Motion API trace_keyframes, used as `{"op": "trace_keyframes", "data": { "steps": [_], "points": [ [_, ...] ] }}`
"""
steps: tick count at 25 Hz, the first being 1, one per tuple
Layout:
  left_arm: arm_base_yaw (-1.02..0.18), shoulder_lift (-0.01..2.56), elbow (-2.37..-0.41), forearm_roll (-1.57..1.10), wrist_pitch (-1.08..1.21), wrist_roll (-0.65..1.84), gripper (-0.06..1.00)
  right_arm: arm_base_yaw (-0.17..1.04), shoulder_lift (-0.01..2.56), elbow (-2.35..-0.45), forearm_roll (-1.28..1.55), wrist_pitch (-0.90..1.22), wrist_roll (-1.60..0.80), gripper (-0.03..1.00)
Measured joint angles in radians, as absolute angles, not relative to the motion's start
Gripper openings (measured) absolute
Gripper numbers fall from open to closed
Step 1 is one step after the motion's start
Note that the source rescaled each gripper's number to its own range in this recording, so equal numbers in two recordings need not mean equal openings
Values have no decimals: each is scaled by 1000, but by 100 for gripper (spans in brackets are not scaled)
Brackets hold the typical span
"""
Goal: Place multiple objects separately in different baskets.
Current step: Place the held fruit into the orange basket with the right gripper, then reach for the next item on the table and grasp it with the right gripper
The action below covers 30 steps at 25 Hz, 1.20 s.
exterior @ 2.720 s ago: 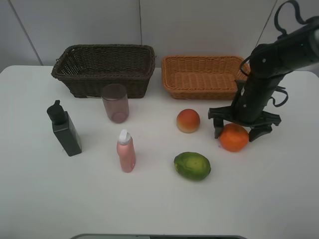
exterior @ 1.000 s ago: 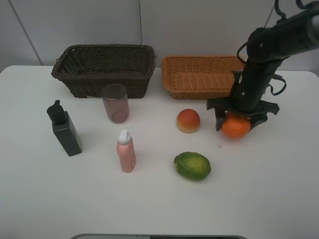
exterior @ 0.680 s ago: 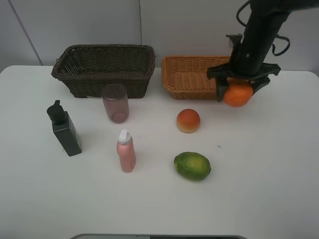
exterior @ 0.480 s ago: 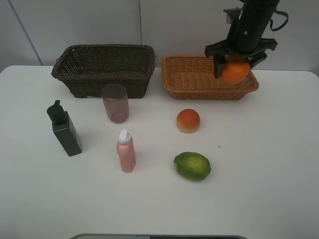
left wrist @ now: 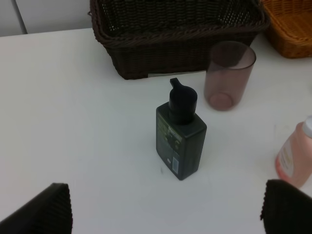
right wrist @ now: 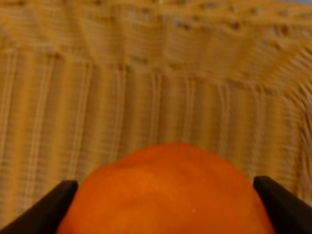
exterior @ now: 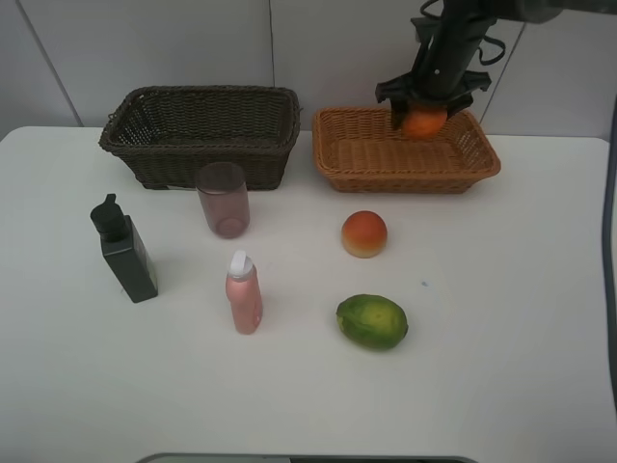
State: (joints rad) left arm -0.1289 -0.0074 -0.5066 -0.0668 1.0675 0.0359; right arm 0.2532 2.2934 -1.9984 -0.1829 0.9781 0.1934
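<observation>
The right arm reaches steeply down over the light orange-tan basket (exterior: 405,179). Its end effector (exterior: 424,106) is clamped around the orange (exterior: 423,123), holding it over the basket's interior. The left end effector (left wrist: 168,210) is spread wide and empty above the tabletop (exterior: 501,318), facing the black pump bottle (left wrist: 180,141).

white table (exterior: 521,318) — pale panelled wall (exterior: 193,43)

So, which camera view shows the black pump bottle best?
The left wrist view: the black pump bottle stands upright and close, near the middle. The exterior high view shows it whole but smaller, at the left. The right wrist view shows none of it, only the orange over the tan basket.
</observation>
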Motion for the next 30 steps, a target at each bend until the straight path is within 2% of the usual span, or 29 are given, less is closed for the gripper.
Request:
{"op": "trace_keyframes", "data": {
  "steps": [16, 18, 21, 23, 25, 30],
  "points": [
    [-129, -7, -507, -68, 1068, 36, 100, 247, 2403, -2002, -173, 866, 193, 30],
    [-129, -7, -507, -68, 1068, 36, 100, 247, 2404, -2002, -174, 866, 193, 39],
    [-129, -7, -507, -68, 1068, 36, 100, 247, 2404, -2002, -174, 866, 193, 70],
    [-129, -7, -507, -68, 1068, 36, 100, 247, 2404, -2002, -174, 866, 193, 83],
    [-129, -7, -507, -68, 1068, 36, 100, 247, 2404, -2002, -174, 866, 193, 89],
    [-129, -7, -507, -68, 1068, 36, 100, 251, 2356, -2002, -174, 883, 193, 92]
  ]
}}
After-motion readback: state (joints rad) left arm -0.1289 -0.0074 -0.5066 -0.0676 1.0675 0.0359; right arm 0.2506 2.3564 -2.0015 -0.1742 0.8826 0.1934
